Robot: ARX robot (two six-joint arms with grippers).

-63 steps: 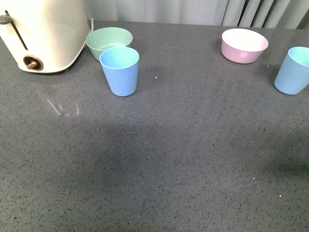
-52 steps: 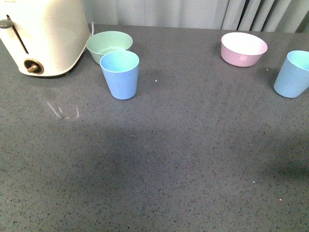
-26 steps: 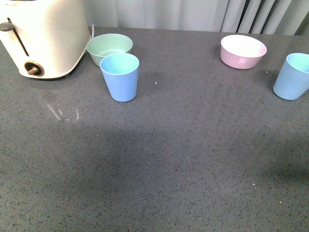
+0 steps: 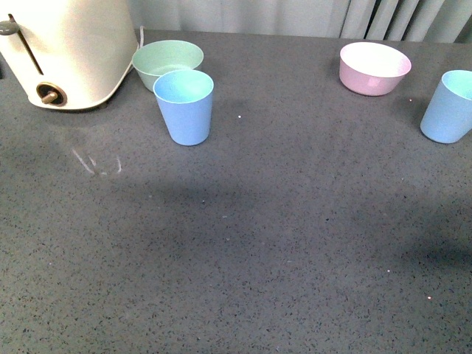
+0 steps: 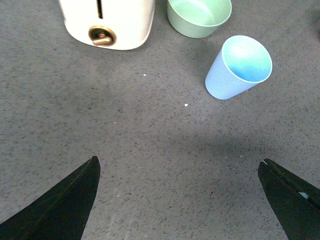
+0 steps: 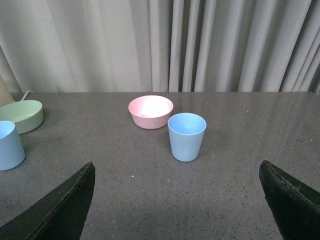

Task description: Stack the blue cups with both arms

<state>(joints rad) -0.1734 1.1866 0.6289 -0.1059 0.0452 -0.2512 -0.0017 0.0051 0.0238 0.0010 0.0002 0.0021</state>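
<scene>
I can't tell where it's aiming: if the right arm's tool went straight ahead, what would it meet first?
Probably the light blue cup, standing upright roughly in line with the open right tool, though depth is unclear.

front: down-forward | left wrist: overhead | right wrist: low, level | shared: blue cup (image 4: 184,107)

The table (image 4: 295,243) looks like matt, speckled grey stone. The left cup (image 4: 184,110) and right cup (image 4: 447,110) look like smooth plastic with a dull sheen, as do the green bowl (image 4: 151,74) and pink bowl (image 4: 372,82). The toaster (image 4: 74,44) has a glossy cream shell and a brassy metal knob (image 4: 49,95). The curtain (image 6: 200,45) is cloth. My left fingers (image 5: 60,205) and right fingers (image 6: 60,210) are matt black.
</scene>
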